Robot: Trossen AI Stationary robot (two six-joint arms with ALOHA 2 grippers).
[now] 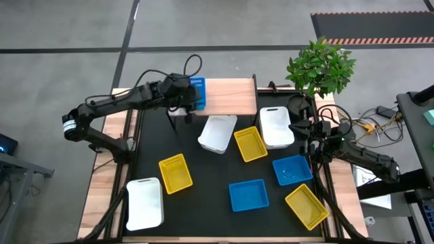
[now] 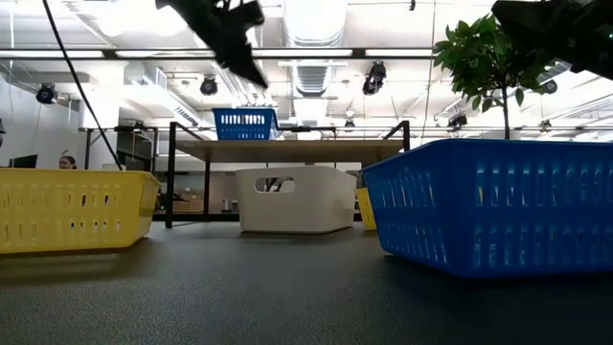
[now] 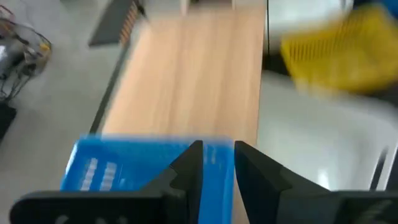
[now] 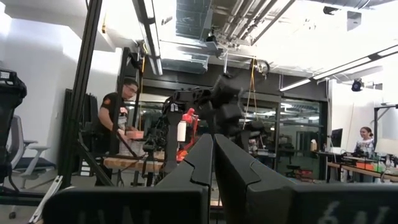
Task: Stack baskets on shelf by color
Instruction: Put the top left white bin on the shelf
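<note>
The left gripper (image 1: 192, 102) is at the left end of the shelf (image 1: 227, 97), its fingers (image 3: 189, 165) slightly parted in the air above a blue basket (image 1: 197, 93) that stands on the plank; the rim is not pinched. The right gripper (image 1: 304, 131) waits closed and empty above the table's right side.

The baskets are thin moulded plastic with slotted walls and perforated floors: judged light, fairly stiff but springy at the rim, and smooth enough to slip. Take each by the middle of one short wall, one finger inside and one outside.

Eight remain on the black table (image 1: 203, 203): white ones near left, far centre and far right; yellow ones left of centre, centre and near right; blue ones (image 1: 248, 195) near centre and right.
</note>
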